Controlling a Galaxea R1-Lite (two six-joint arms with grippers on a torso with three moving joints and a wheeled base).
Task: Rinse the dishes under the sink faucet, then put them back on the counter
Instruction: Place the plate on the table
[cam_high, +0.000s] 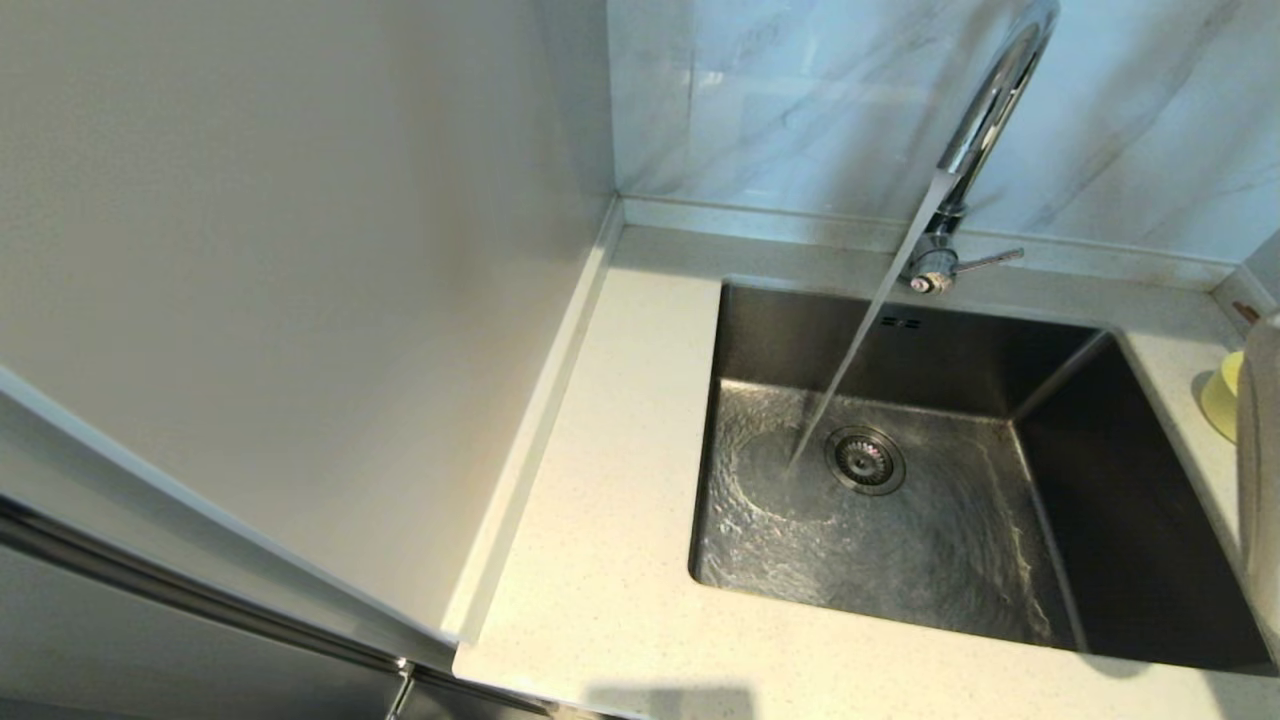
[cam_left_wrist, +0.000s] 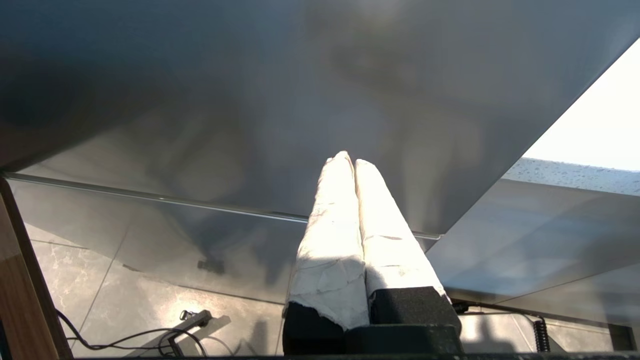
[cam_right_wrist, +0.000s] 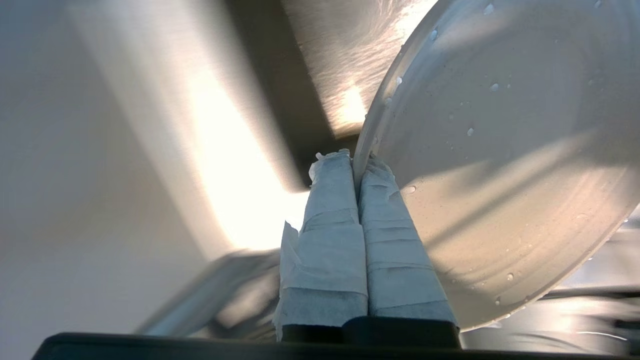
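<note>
Head view: the tall chrome gooseneck faucet (cam_high: 985, 120) pours water into the steel sink (cam_high: 900, 520) set in the speckled off-white surface (cam_high: 610, 520); a pale-yellow bowl (cam_high: 1222, 395) sits at its right edge. Left wrist view: the left tool (cam_left_wrist: 352, 162), fingers together and empty, faces a grey cabinet panel (cam_left_wrist: 250, 100). Right wrist view: the right tool (cam_right_wrist: 354, 160) pinches the wet cream round plate (cam_right_wrist: 505, 150) by its rim.

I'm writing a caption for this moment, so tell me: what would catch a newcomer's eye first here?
Water streams from the chrome faucet at the back of the sink, landing just beside the drain and spreading in ripples. In the right wrist view, the right claw pinches the rim of the wet, droplet-covered plate. A pale-yellow bowl sits on the counter at the sink's right edge.
</note>
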